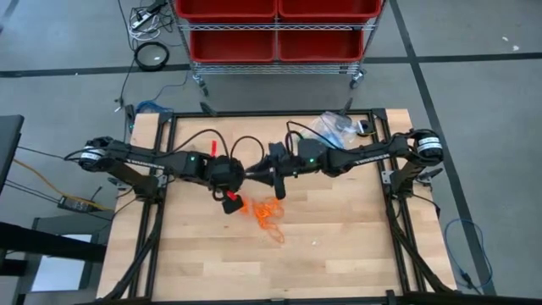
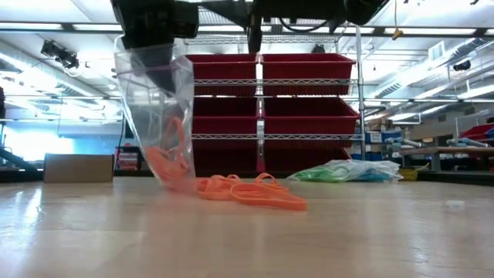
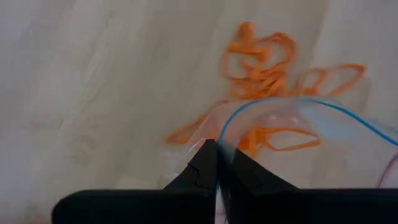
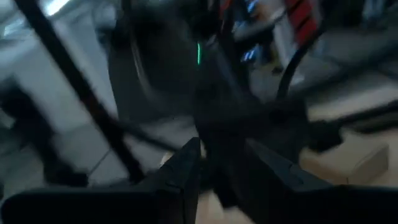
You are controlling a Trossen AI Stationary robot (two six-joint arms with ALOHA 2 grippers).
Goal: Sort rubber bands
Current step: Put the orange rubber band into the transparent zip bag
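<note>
Fingers of my left gripper [image 3: 217, 163] are clenched on the rim of a clear plastic bag [image 2: 154, 116], which hangs mouth-up from them over the middle of the wooden surface [image 1: 339, 246]. Some orange rubber bands [image 2: 166, 158] sit inside the bag's lower end, which touches the wood. The rest of the orange rubber bands, a loose clump [image 1: 269, 213], lie on the surface just beside the bag's foot, spilling away from it toward my right arm's side and the near edge.

My right gripper [image 4: 221, 165] hangs raised beside the left one, fingers parted and grasping nothing, pointed at my other arm and not at the bands.

The clump lies below both grippers, stretched lengthwise away from the bag. I judge my right fingers the freer pair to reach it, since the left is occupied with the bag; they would have to drop down onto the pile.

A second bag with green and blue bands [image 2: 351, 171] rests well apart at the far right corner.
</note>
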